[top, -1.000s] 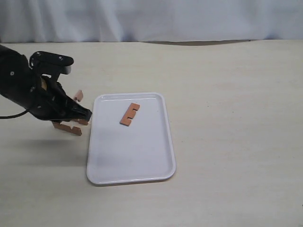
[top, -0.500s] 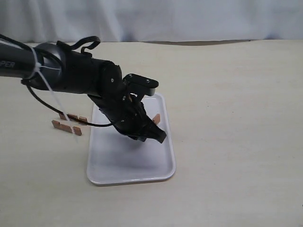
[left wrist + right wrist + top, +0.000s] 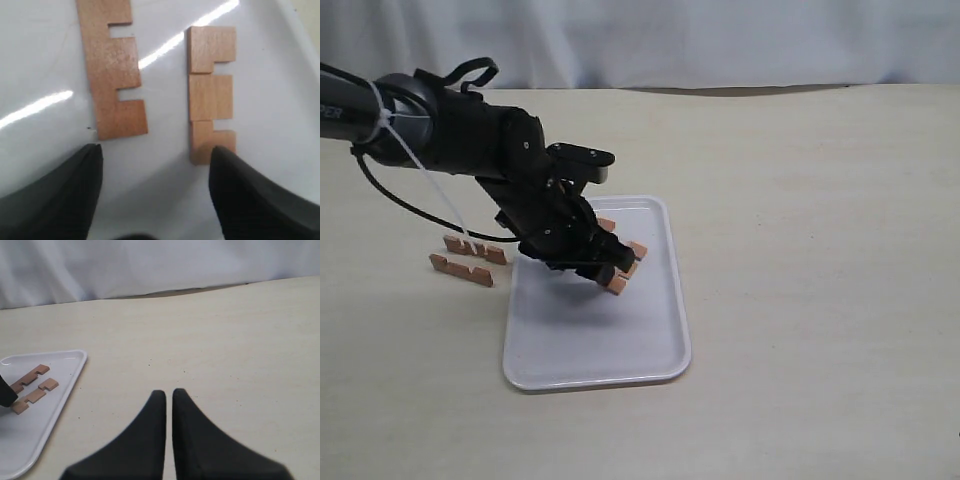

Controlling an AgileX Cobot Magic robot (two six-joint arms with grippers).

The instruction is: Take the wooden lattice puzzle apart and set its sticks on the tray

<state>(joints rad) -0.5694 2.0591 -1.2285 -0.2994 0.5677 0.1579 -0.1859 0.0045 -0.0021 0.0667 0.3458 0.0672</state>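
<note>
No interlocked wooden lattice puzzle shows; its sticks lie apart. Two notched sticks (image 3: 114, 70) (image 3: 211, 95) lie side by side on the white tray (image 3: 45, 60). My left gripper (image 3: 156, 152) hovers just over them, open, nothing between its fingers. In the exterior view the left gripper (image 3: 605, 268) covers part of the tray's sticks (image 3: 625, 268), near the far right of the tray (image 3: 675, 300). Two more sticks (image 3: 475, 248) (image 3: 460, 269) lie on the table left of the tray. My right gripper (image 3: 168, 392) is shut and empty above bare table, out of the exterior view.
The pale tabletop (image 3: 800, 200) stretches to the right of the tray, with a white curtain (image 3: 720, 40) behind. The left arm's black cable (image 3: 420, 205) hangs above the two sticks on the table. The right wrist view shows the tray's corner (image 3: 65, 385) with both sticks (image 3: 30, 377).
The left arm carried a stick from the table's left side over the tray, lowered it beside the first stick and let it go. Its jaws now stand open.
</note>
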